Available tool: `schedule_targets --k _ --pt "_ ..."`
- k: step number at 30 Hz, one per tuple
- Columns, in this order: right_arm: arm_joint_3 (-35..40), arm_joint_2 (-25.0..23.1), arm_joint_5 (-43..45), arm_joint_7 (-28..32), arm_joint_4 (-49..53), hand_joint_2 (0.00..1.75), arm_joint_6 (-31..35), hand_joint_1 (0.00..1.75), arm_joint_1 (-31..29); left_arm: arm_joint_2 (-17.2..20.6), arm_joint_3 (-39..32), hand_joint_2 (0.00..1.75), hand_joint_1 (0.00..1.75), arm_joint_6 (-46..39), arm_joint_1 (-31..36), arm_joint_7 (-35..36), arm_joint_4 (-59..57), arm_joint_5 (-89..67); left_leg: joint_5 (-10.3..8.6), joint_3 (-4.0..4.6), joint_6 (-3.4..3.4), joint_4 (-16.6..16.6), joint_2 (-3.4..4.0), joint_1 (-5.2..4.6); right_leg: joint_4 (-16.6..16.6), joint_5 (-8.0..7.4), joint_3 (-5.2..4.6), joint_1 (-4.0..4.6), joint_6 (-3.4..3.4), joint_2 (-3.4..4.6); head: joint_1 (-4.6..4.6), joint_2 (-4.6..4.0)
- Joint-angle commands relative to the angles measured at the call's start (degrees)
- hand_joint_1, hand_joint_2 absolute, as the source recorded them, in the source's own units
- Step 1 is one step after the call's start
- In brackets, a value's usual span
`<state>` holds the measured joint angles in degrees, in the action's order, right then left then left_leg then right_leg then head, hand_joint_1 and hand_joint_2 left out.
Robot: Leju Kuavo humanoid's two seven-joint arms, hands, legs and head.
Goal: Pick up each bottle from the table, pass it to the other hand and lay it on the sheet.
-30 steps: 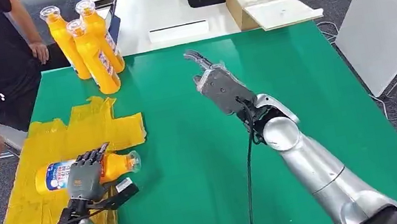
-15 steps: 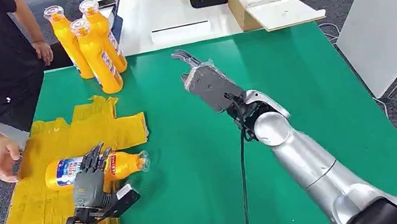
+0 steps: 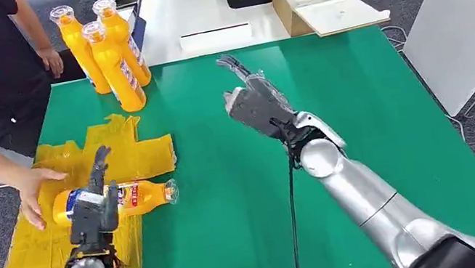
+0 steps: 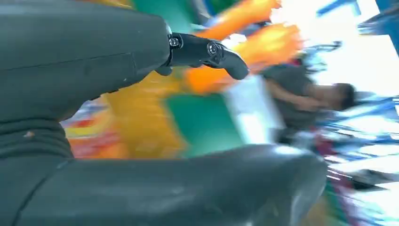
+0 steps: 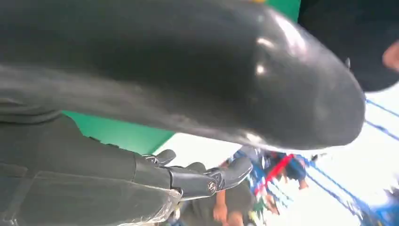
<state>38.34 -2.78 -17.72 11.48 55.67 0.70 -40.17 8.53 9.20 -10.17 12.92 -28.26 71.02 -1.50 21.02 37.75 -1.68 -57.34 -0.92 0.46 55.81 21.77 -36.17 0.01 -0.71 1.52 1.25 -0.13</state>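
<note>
Fingers of both hands are spread, grasping nothing. On the green table (image 3: 246, 199) lies a yellow sheet (image 3: 41, 250); a bottle (image 3: 131, 197) lies on it beside the left hand (image 3: 93, 211). Right hand (image 3: 254, 98) hovers mid-table.

No legible text is found. Labels are seen on the lying orange bottle (image 3: 113, 200) on the yellow sheet (image 3: 36, 265) and on the three standing bottles (image 3: 104, 54) at far left, but their print is too small to be read.
</note>
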Motion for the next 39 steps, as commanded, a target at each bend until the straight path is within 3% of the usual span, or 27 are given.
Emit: schedule_targets --k 1,6,9,12,17,21,39 --pt "-1.78 -1.42 0.65 3.93 0.94 0.0 3.33 0.0 4.43 -4.09 5.22 0.0 0.0 3.8 16.99 1.64 1.72 1.3 0.05 0.01 0.11 -0.16 -0.37 0.01 0.16 0.19 0.12 0.03 0.03 -0.58 0.0 0.0" --pt "-3.33 -2.24 1.72 11.45 1.41 0.0 7.91 0.0 6.57 -8.07 10.12 0.0 0.0 9.62 26.36 2.76 -11.27 4.56 -0.08 0.04 0.04 -0.03 -0.4 0.0 0.01 0.06 0.07 0.01 0.03 -0.49 -0.02 0.0" --pt "-3.6 -2.87 2.05 13.23 2.65 0.0 9.36 0.0 6.83 -9.56 11.04 0.0 0.0 10.6 29.07 2.29 -16.55 5.11 -0.02 -0.13 0.09 -0.09 -0.52 -0.1 0.07 0.17 0.29 -0.05 0.1 -0.76 -0.02 0.0" --pt "-3.75 -3.67 1.1 13.21 3.06 0.0 12.97 0.0 4.95 -10.6 10.74 0.0 0.0 10.46 30.88 2.21 -19.41 5.56 0.0 -0.06 0.07 -0.1 -0.24 -0.11 0.08 0.08 0.14 -0.08 0.09 -0.41 0.0 0.0" --pt "-4.26 -4.39 2.97 13.94 2.09 0.0 14.54 0.0 3.69 -11.09 10.44 0.0 0.0 10.42 31.69 2.27 -20.62 5.89 0.05 -0.12 0.09 -0.12 -0.06 -0.12 0.1 0.07 0.16 -0.12 0.09 -0.25 0.0 0.0" --pt "-5.74 -6.09 4.36 17.52 2.2 0.0 19.74 0.0 3.9 -12.92 9.49 0.0 0.0 7.67 30.44 1.01 -20.63 5.99 0.0 -0.05 0.05 -0.09 -0.01 -0.1 0.06 0.01 0.08 -0.11 0.08 -0.17 0.0 0.0" --pt "-4.69 -6.26 4.44 17.35 3.57 0.0 20.13 0.0 4.29 -12.03 9.06 0.0 0.0 6.62 27.23 2.63 -15.53 2.95 0.05 -0.11 0.06 -0.05 0.28 -0.12 0.04 0.01 0.11 -0.11 0.1 -0.02 0.0 0.0"
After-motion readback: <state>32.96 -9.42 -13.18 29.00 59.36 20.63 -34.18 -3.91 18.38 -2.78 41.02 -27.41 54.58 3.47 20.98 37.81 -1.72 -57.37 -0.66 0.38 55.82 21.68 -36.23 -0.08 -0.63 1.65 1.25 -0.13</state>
